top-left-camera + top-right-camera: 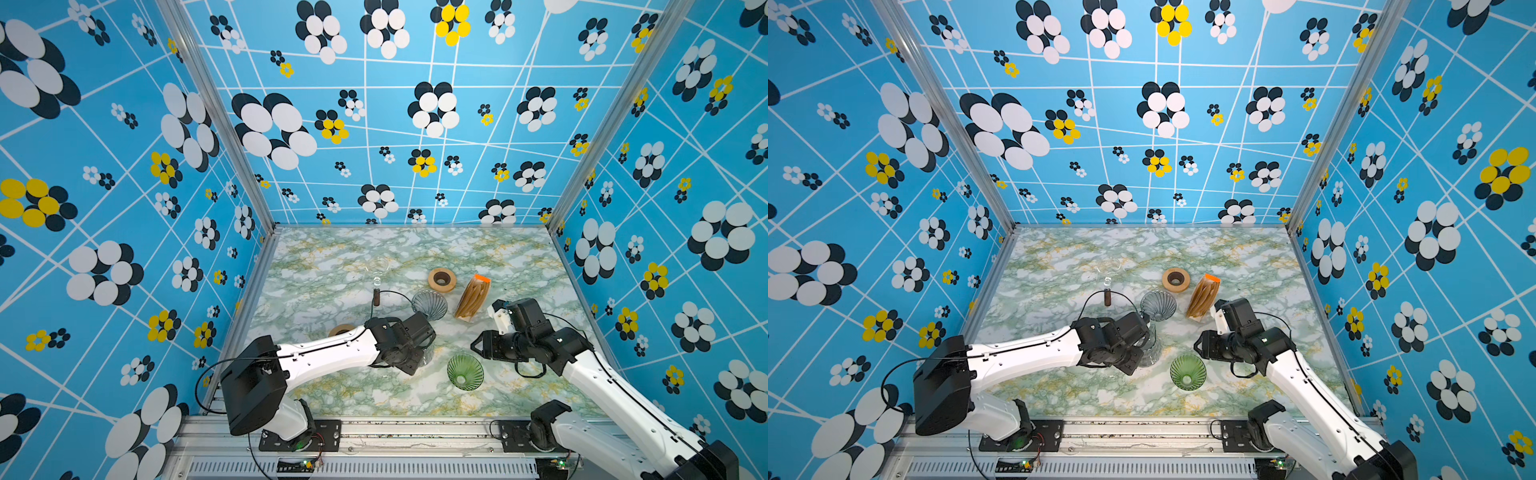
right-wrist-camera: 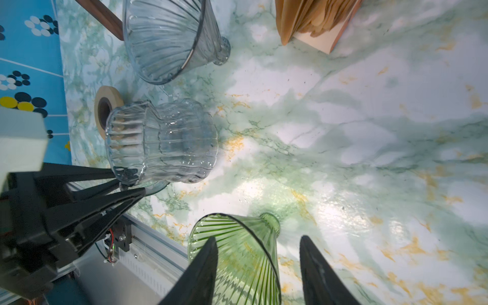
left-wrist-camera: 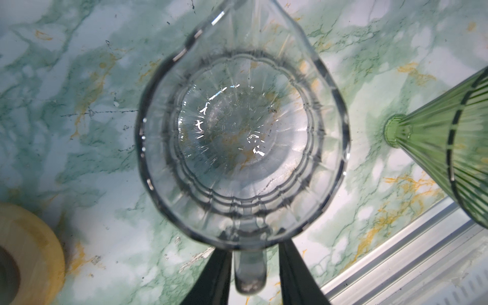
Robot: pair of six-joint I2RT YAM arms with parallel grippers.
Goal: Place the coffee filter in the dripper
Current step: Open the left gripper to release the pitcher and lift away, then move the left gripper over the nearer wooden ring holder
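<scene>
Nearest the front rail, the green ribbed glass dripper (image 1: 465, 371) stands upright on the marble-patterned table (image 1: 519, 257). Its narrow neck points down. The right gripper (image 2: 258, 237) is behind it and to the right, with jaws apart. I do not see them pressing it. The left gripper (image 3: 252, 250) has its jaws a little apart around the clear ribbed glass jug's handle, with a small gap at both sides.

The stack of brown paper coffee filters (image 1: 471, 297), with an orange top, is farther back, beyond the right gripper. So I judge the right arm is the nearer one. The long axis of the stack runs front to back, leaning slightly. The filters look thin, pleated and packed closely. To their left, a grey-blue ribbed glass dripper (image 1: 429, 304) stands upright.
</scene>
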